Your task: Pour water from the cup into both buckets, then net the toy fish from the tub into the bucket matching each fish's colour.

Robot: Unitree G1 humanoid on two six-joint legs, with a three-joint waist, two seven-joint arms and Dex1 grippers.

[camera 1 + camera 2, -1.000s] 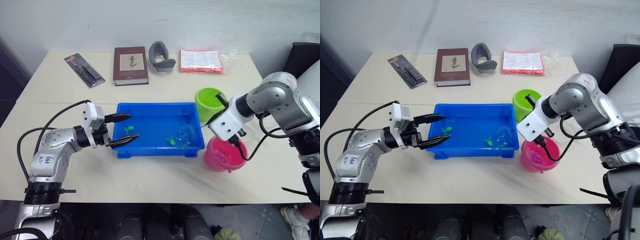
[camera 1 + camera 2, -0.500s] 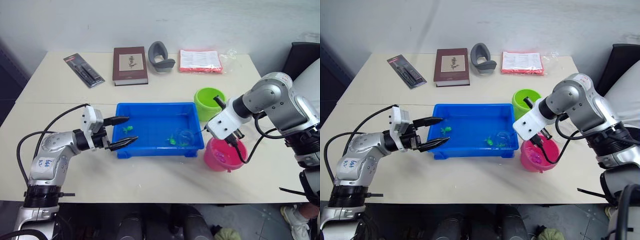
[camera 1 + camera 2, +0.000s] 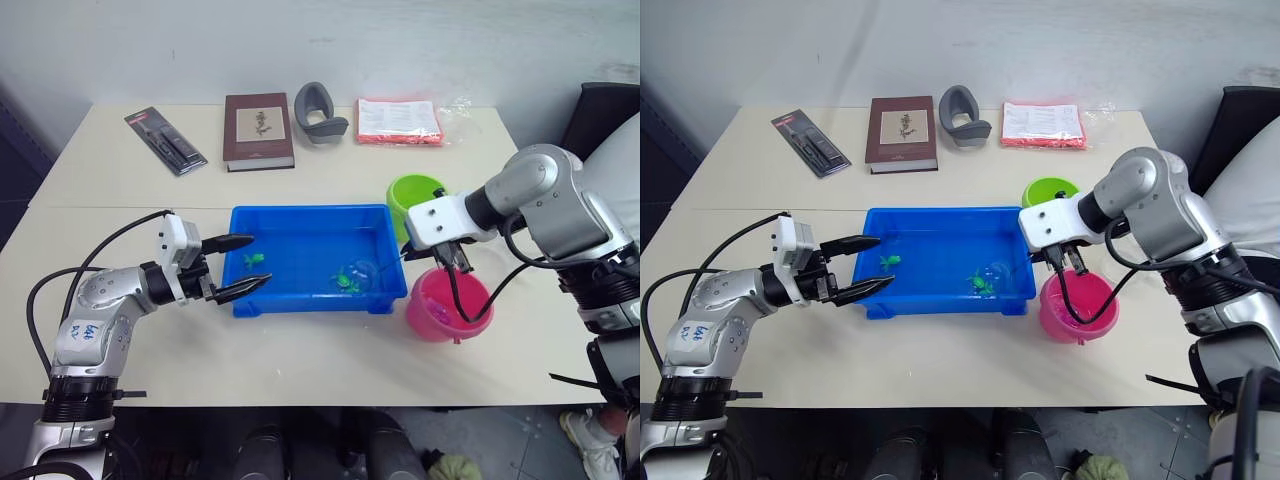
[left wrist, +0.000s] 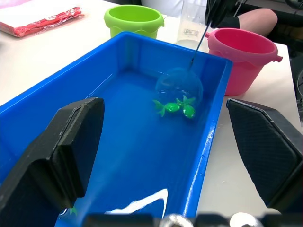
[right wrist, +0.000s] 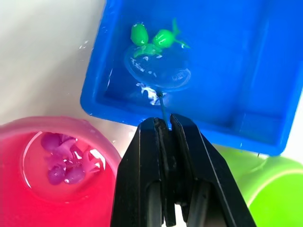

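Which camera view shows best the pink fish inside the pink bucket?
The right wrist view: it looks down into the pink bucket at the pink fish underwater. The eye views show faint specks; the left wrist view sees the bucket from the side.

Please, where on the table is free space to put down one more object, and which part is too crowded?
Free: the bare strip of table between the blue tub and the near edge, and the band between the tub and the book. Crowded: the right end, where the green bucket, the pink bucket and the right pincer holding the net stand close together.
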